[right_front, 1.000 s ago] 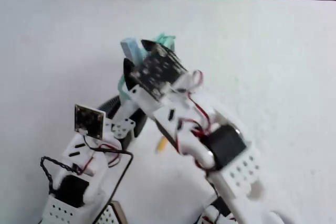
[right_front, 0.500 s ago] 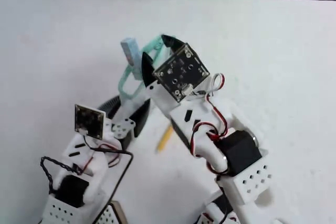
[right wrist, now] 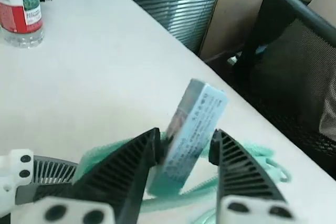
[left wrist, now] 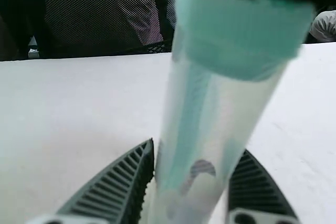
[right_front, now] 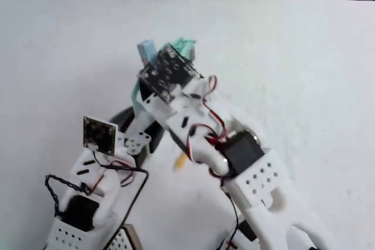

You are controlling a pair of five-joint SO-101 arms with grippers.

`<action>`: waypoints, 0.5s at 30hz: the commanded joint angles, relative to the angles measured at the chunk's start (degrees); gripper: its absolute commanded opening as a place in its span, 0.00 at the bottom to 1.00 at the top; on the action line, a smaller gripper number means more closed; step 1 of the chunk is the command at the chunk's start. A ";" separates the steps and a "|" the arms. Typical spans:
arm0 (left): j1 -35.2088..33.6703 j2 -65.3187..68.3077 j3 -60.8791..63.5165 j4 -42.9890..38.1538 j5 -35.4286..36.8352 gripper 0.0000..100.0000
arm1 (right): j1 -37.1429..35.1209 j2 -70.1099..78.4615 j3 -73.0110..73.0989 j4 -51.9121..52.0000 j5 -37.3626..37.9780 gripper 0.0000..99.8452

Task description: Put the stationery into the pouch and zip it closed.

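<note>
A teal mesh pouch (left wrist: pixel 231 40) stands upright between my left gripper's (left wrist: pixel 197 150) dark fingers (left wrist: pixel 123 184), which are shut on it. A light blue eraser box (right wrist: pixel 197 114) sticks up out of the pouch's mouth, tilted. My right gripper (right wrist: pixel 186 134) has one jaw pressed against each side of the box, above the teal mesh (right wrist: pixel 100 156). From above, the box (right_front: pixel 145 51) pokes out beside the right arm's camera board (right_front: pixel 167 71), with the pouch (right_front: pixel 183 45) partly hidden under it. A yellow pencil (right_front: pixel 180 160) lies on the table under the right arm.
The white table (right_front: pixel 304 62) has free room to the right and far left. A water bottle (right wrist: pixel 18 3) stands far off at the table's edge. The left arm's body (right_front: pixel 88 191) fills the near left corner. Dark chairs stand beyond the table's edge.
Half a second ago the right gripper stood open, off to the right of the box. It has swung back over the pouch and shut on the box, which stayed in place.
</note>
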 commanded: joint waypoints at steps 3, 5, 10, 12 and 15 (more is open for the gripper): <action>0.48 -0.40 -2.99 -0.26 0.53 0.22 | 4.26 3.12 -4.31 0.13 0.44 0.15; 0.48 -0.40 -2.99 -0.35 0.53 0.22 | 5.32 2.42 -5.19 0.22 0.44 0.15; 0.48 -0.40 -2.99 -0.35 0.53 0.22 | 5.76 0.22 -5.19 0.31 0.53 0.15; 0.48 -0.40 -2.99 -0.35 0.53 0.22 | 5.58 -0.04 -5.19 1.01 0.53 0.15; 0.48 -0.40 -2.99 -0.35 0.53 0.22 | 4.97 -0.04 -5.19 1.19 0.53 0.15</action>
